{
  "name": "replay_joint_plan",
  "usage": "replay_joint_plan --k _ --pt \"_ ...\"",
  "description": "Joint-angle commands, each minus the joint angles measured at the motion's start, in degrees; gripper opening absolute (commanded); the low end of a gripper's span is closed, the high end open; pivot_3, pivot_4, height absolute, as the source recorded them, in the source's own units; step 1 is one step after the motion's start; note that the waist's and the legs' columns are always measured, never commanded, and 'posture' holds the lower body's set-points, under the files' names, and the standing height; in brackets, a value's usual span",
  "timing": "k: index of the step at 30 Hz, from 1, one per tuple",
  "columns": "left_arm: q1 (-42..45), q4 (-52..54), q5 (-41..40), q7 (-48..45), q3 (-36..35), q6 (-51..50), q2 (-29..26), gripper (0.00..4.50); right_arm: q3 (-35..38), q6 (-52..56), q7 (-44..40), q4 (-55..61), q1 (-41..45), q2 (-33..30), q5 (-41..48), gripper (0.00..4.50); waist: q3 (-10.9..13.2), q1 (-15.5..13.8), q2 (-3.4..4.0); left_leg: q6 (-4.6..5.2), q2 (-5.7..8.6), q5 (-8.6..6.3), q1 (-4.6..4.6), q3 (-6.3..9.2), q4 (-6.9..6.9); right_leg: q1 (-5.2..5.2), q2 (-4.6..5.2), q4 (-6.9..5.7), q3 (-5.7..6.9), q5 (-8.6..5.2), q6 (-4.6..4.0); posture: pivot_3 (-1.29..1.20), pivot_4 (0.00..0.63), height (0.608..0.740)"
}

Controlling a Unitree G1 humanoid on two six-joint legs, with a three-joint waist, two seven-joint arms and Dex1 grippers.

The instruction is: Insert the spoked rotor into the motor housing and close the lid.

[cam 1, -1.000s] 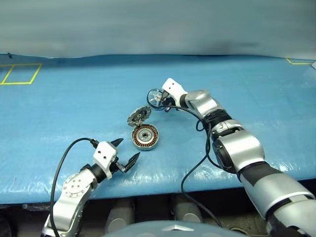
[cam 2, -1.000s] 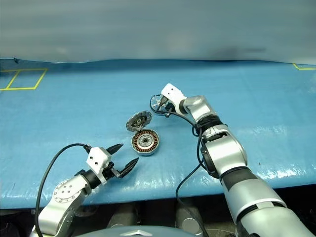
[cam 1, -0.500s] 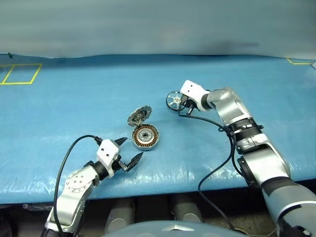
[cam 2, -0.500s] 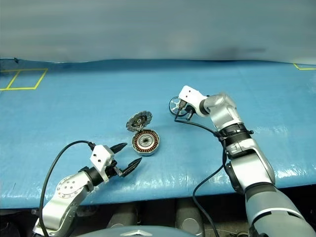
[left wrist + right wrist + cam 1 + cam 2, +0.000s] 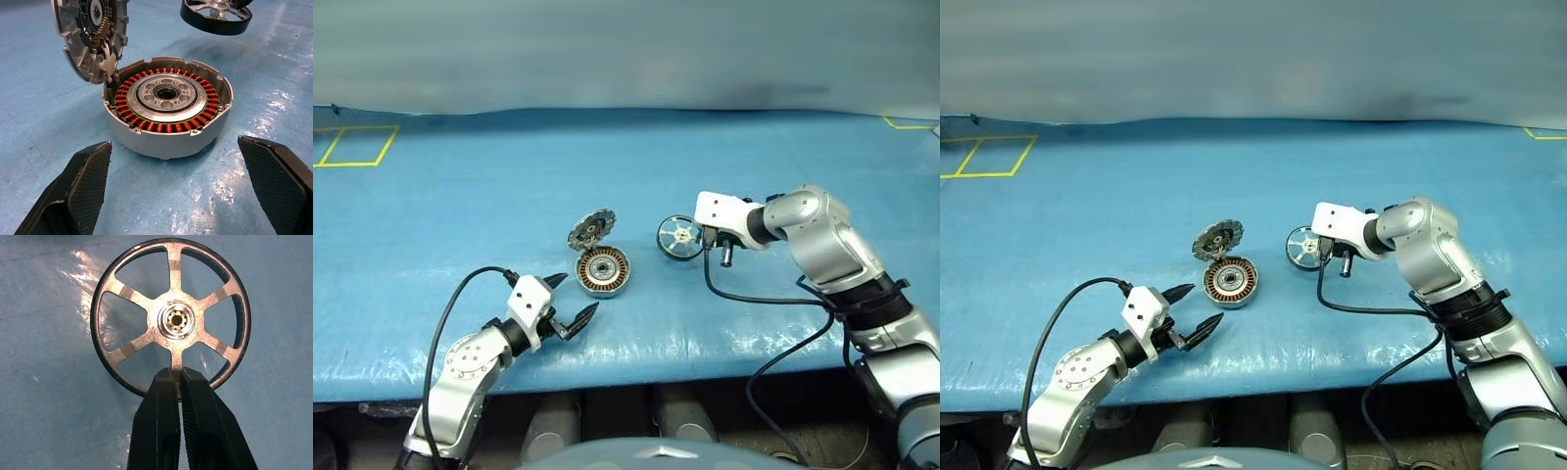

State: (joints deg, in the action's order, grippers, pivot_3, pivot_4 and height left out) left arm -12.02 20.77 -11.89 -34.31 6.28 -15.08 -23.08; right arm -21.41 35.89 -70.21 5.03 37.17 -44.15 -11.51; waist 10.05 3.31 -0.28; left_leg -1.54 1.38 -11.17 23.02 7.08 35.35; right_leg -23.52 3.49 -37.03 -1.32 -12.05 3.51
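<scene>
The motor housing (image 5: 603, 271) lies open on the blue sheet, copper windings ringing its silver hub (image 5: 166, 95). Its lid (image 5: 590, 228) stands tilted up at the far rim, toothed face (image 5: 90, 34) showing. Right of the housing, the spoked rotor (image 5: 679, 237), a black ring with silvery spokes (image 5: 171, 318), hangs a little off the sheet. My right gripper (image 5: 174, 377) is shut on its rim at one spoke. My left gripper (image 5: 574, 296) is open, low over the sheet just in front of the housing, its fingers (image 5: 78, 191) spread less wide than the housing.
A blue sheet (image 5: 460, 215) covers the whole table. A yellow tape square (image 5: 352, 147) marks the far left and a yellow corner (image 5: 906, 123) the far right. A black cable (image 5: 754, 299) loops from the right wrist over the sheet near the front edge.
My right arm has carried the rotor from behind the lid to the right and nearer, level with the housing. The left gripper has stayed open in place.
</scene>
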Motion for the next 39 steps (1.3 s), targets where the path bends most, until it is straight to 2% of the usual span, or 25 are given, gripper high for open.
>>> replay_joint_plan --k 1,12,16,18,28,39 --pt "0.6 2.0 -0.7 -0.3 0.4 -0.3 -0.1 4.50 -0.2 1.1 -1.1 3.1 0.4 -0.6 1.3 0.04 0.0 -0.1 -0.02 0.00 0.00 0.00 0.00 0.00 0.02 0.02 0.00 0.00 0.00 0.00 0.00 0.00 0.150 0.740" --pt "0.2 2.6 -0.8 -0.1 0.0 -0.6 -0.1 4.50 -4.7 0.6 -1.6 1.7 0.5 0.0 1.6 0.04 0.0 -1.0 -0.04 0.00 0.00 -0.01 0.05 0.00 0.03 0.00 0.01 0.06 0.01 0.00 0.01 0.00 0.150 0.740" --pt "0.1 2.6 -0.7 0.0 -0.1 -0.5 -0.1 4.50 -4.8 0.3 -1.1 1.5 0.9 0.0 1.7 1.04 0.0 -1.3 -0.04 0.00 0.00 -0.01 0.06 0.00 0.04 0.00 0.01 0.07 0.01 0.00 0.01 0.00 0.150 0.740" --pt "0.1 2.6 -0.7 0.0 -0.1 -0.4 -0.1 4.50 -5.0 -0.2 -1.2 1.6 1.4 -0.8 1.1 1.69 0.0 -1.3 -0.04 0.00 0.00 -0.01 0.07 0.00 0.04 0.00 0.01 0.08 0.01 0.00 0.01 0.00 0.150 0.740" --pt "0.7 2.2 -0.8 -0.5 0.2 -0.4 -0.3 4.50 -3.3 0.7 -3.7 8.4 2.5 -4.0 3.5 1.69 0.0 -1.3 -0.05 0.00 0.00 -0.01 0.11 0.01 0.03 -0.04 0.02 0.10 0.03 0.01 0.01 0.00 0.150 0.740" --pt "0.9 2.0 -0.6 -0.9 0.3 -0.3 -0.1 4.50 -7.1 -2.4 -3.3 7.1 4.9 -1.2 2.3 1.69 0.0 -1.3 -0.06 0.00 0.00 -0.01 0.13 0.01 0.09 -0.03 0.02 0.09 0.04 0.02 0.04 0.00 0.150 0.740"
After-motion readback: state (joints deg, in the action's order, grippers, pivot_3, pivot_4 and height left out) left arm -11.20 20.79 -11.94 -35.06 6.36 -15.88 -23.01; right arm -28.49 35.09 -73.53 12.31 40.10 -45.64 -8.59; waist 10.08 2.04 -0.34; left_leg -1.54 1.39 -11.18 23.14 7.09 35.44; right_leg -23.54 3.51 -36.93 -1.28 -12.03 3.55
